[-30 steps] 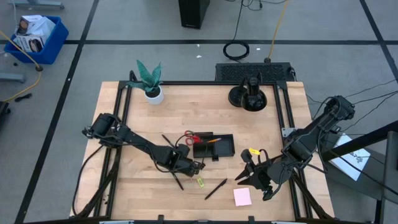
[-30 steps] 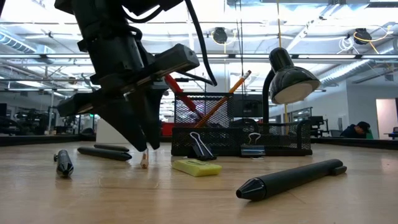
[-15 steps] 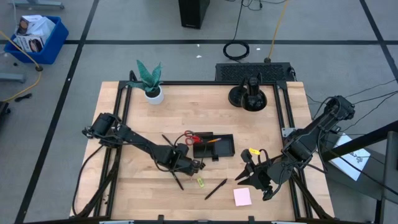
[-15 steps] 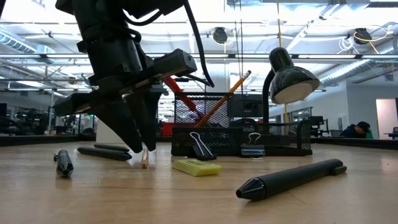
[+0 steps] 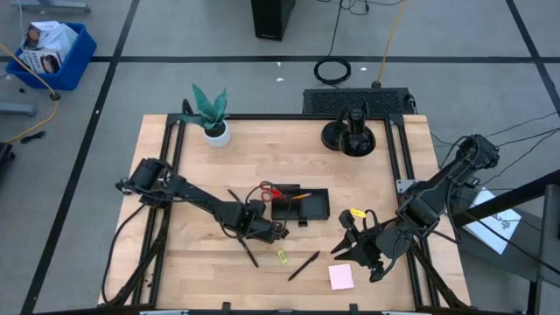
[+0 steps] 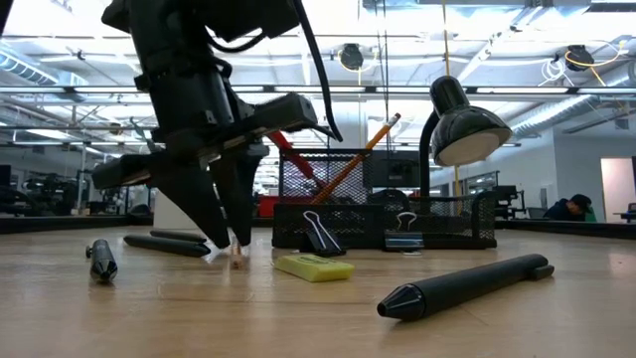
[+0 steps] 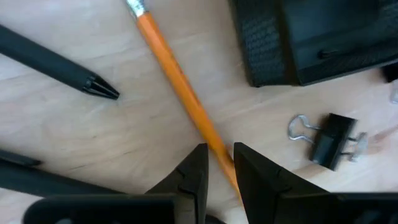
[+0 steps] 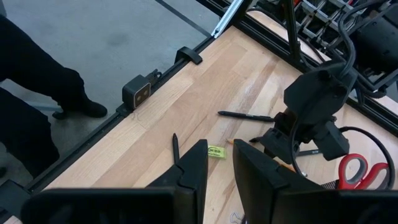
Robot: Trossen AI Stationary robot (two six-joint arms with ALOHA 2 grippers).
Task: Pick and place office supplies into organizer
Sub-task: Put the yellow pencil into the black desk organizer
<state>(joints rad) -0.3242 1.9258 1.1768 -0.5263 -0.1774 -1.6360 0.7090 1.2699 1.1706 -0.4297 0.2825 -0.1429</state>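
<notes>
Left gripper (image 7: 219, 163) has dropped lower, fingers still parted around the orange pencil (image 7: 180, 84); right gripper (image 5: 354, 248) unmoved, slightly parted.

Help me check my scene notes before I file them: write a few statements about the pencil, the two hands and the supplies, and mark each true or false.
1. The left hand is down at the table with an orange pencil running between its fingers. True.
2. The red-handled scissors lie on the pink sticky-note pad. False: they sit at the organizer's left end, and the pad lies apart near the table's front edge.
3. A black binder clip lies on the wood beside the organizer. True.
4. The right hand holds a black pen. False: it holds nothing, and the pen lies on the table to its left.
5. The yellow-green piece is inside the organizer. False: it lies on the wood in front of it.
</notes>
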